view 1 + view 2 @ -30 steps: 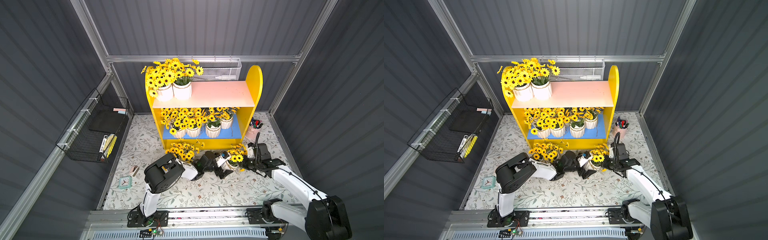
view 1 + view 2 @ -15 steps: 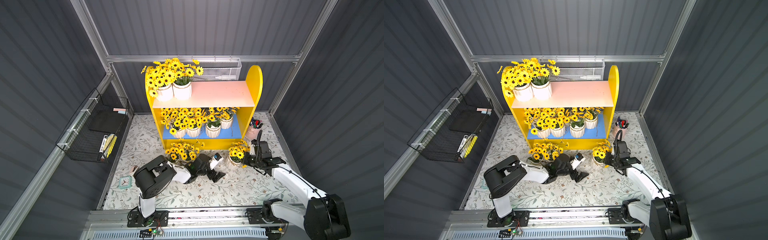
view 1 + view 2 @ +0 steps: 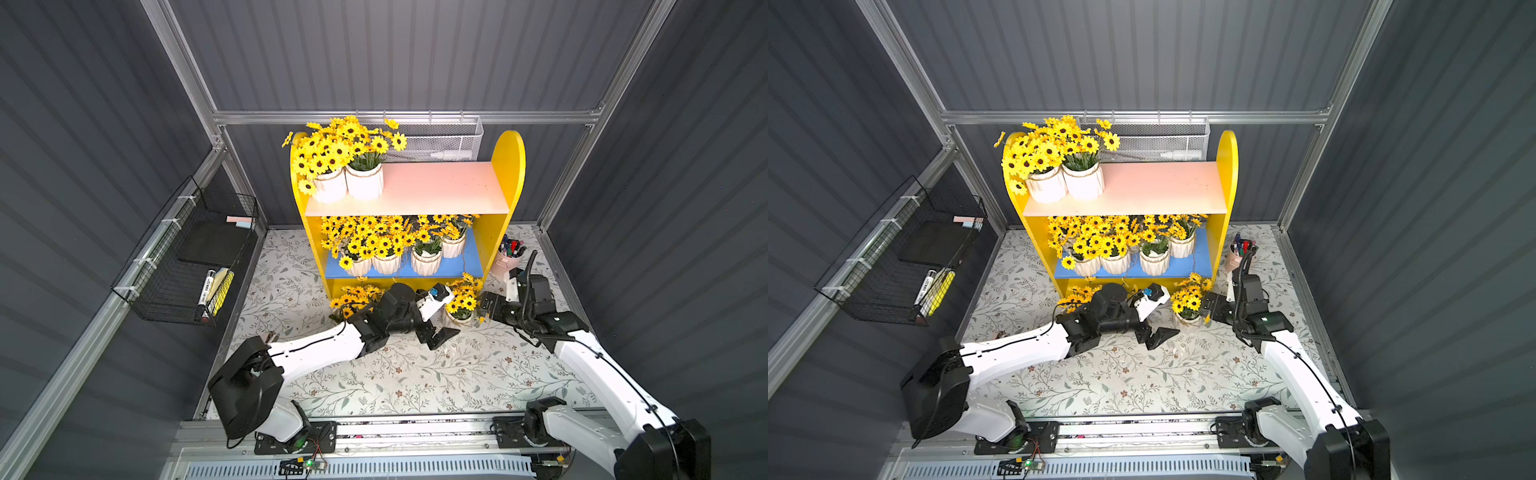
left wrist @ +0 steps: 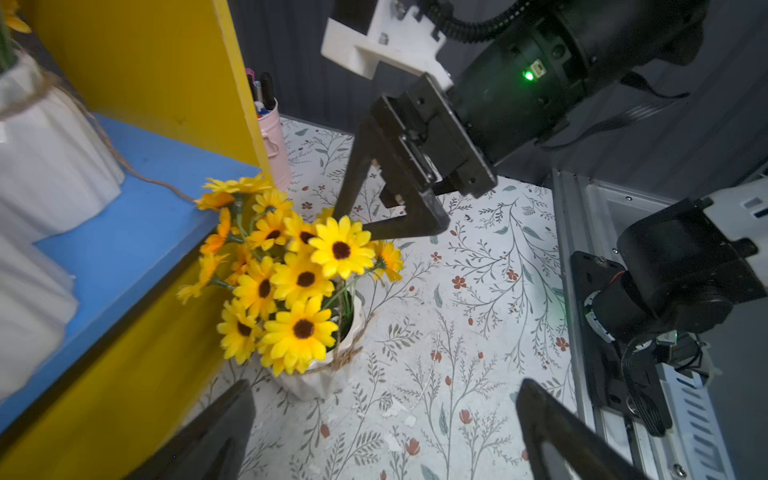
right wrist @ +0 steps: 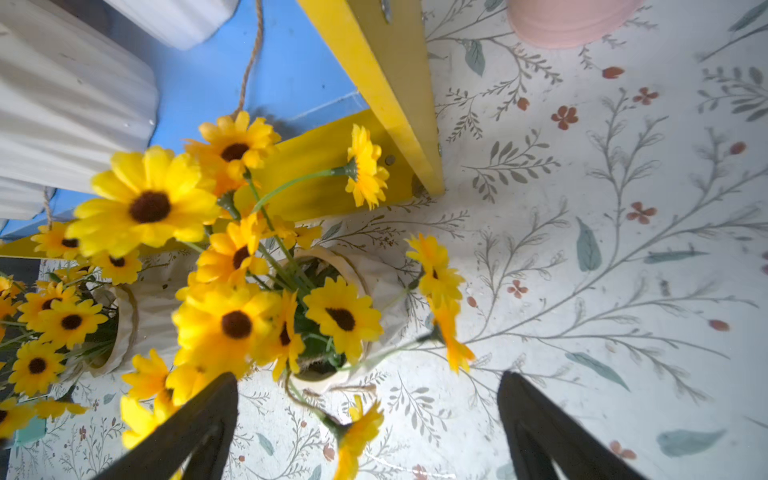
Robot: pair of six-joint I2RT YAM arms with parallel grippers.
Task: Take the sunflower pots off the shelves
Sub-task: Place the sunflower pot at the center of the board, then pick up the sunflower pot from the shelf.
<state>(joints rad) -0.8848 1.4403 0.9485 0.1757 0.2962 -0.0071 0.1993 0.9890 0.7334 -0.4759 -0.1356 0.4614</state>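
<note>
Since a second ago the right claw (image 3: 481,306) has opened. Then it was pinching the pot (image 3: 456,319); now its fingers are spread wide and they hold nothing. The left arm has also risen higher and stretched out over the surface (image 3: 415,382).

The pot stands upright on the surface, just in front of the right claw and in line with the gap between its fingers. In the right wrist view the white wall of the pot (image 5: 374,282) is clear of both fingers, but some yellow flowers hang over one finger (image 5: 199,415).

The left claw (image 3: 440,336) is raised on the other side of the same pot, near it but not touching. Its fingers are also spread and empty, as the left wrist view (image 4: 384,386) shows.

The shelves (image 3: 509,166) stand just beyond the pot as seen from the right claw, with the foot of the yellow side panel close to it. A second pot (image 5: 141,311) stands on the surface past the first one, in front of the shelves' base.

Far above both claws, two pots (image 3: 365,183) stand on the pink board. Nearer to the claws, four pots (image 3: 426,262) stand on the blue board.

A pink cup (image 3: 509,257) of pens stands behind the right claw, beside its wrist.
</note>
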